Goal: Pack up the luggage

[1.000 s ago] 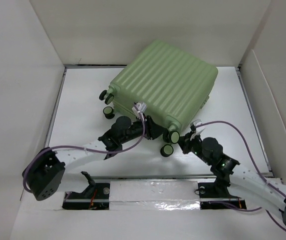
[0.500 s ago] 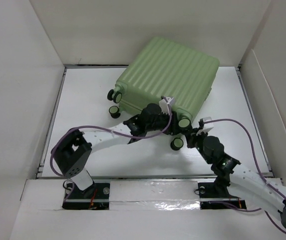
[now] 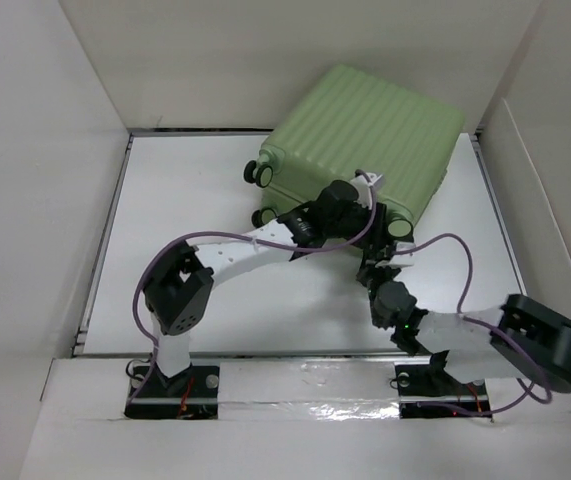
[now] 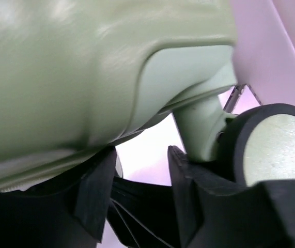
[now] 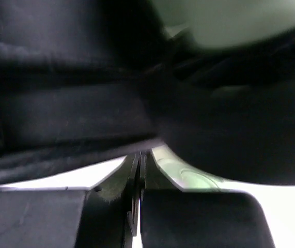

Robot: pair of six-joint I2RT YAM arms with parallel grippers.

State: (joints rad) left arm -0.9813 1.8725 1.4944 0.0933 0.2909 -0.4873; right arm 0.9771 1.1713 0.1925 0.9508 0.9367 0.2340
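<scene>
The luggage [image 3: 365, 130], a closed light-green ribbed suitcase, lies at the back right against the rear wall, wheels [image 3: 260, 172] facing the arms. My left gripper [image 3: 357, 205] reaches to its near edge. In the left wrist view the left gripper [image 4: 141, 165] is open and empty, pressed under the shell [image 4: 59, 77] beside a wheel [image 4: 274, 147]. My right gripper [image 3: 375, 262] sits just in front of the near right wheel [image 3: 397, 228]. In the right wrist view the right gripper [image 5: 138, 173] is shut and empty, with a blurred dark shape close above it and a pale green piece [image 5: 188, 178] beside it.
White walls enclose the table [image 3: 195, 200] on the left, back and right. A slanted white panel [image 3: 535, 200] stands at the right. The left arm's elbow [image 3: 175, 295] and the right arm's elbow [image 3: 540, 340] sit near the front edge.
The luggage has slid back and to the right toward the rear wall. My left arm has stretched after it, and my right gripper has followed behind its near right wheel.
</scene>
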